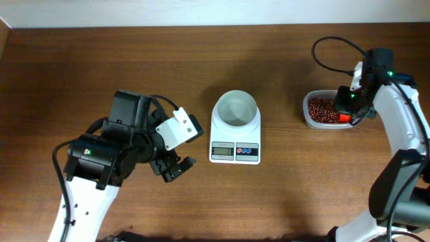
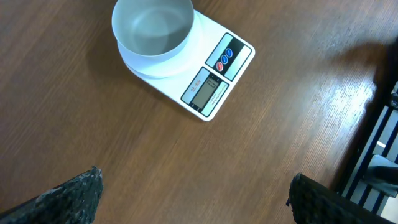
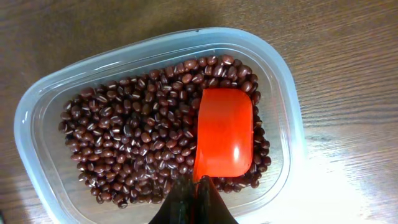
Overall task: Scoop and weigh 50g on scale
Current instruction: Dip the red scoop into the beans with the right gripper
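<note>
The white scale (image 1: 235, 141) stands mid-table with its empty round bowl (image 1: 235, 109) on top; the left wrist view shows the scale (image 2: 211, 81) and bowl (image 2: 153, 26) from above. Dark red-brown beans (image 3: 137, 143) fill a clear tub (image 3: 37, 99), seen at the right of the table as the tub (image 1: 327, 110). My right gripper (image 3: 198, 186) is shut on an orange scoop (image 3: 225, 132) that lies in the beans, rounded back up. My left gripper (image 2: 193, 193) hovers open over bare wood, left of the scale.
The wooden table's far edge meets a white wall at the top. Black cables (image 1: 336, 54) loop above the right arm. A dark slatted structure (image 2: 379, 143) shows past the table edge in the left wrist view.
</note>
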You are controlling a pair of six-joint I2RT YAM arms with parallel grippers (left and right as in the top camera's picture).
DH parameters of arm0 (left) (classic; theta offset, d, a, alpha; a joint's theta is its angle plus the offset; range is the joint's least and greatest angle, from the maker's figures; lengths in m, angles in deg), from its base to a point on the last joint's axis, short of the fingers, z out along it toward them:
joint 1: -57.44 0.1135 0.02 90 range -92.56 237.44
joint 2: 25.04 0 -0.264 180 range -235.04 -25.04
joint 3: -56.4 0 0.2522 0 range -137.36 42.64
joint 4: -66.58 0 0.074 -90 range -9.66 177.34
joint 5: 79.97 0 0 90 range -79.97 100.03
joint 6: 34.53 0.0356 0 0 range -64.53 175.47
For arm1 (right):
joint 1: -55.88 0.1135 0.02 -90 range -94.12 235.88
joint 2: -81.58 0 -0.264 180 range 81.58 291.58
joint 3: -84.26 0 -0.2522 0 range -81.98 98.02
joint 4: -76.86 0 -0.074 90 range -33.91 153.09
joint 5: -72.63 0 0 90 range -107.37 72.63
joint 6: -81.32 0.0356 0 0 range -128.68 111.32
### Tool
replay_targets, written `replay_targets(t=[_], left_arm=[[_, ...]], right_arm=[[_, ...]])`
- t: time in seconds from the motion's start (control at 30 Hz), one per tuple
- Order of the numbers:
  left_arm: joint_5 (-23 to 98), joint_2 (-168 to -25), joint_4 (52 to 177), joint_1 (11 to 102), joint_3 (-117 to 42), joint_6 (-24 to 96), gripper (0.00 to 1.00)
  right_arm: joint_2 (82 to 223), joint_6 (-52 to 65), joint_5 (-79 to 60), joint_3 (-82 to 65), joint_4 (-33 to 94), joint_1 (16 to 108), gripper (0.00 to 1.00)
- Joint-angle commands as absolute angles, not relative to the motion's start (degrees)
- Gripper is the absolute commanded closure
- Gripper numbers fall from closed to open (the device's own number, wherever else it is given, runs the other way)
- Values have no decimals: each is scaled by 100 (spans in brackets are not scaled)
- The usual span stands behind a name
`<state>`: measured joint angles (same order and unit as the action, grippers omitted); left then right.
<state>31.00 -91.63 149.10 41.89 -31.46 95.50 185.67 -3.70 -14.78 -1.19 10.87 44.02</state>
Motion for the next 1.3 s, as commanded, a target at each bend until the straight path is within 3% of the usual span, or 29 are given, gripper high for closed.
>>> replay_targets(t=[0.0,1.27], left_arm=[[3102,-9134,14899,4222,-3240,9521,1],[3102,-9134,14899,4222,-3240,9521,1]], right_arm=[[18698,-554,-907,-167,918,4223,96],[19221,-548,-254,-119,691,3886,96]])
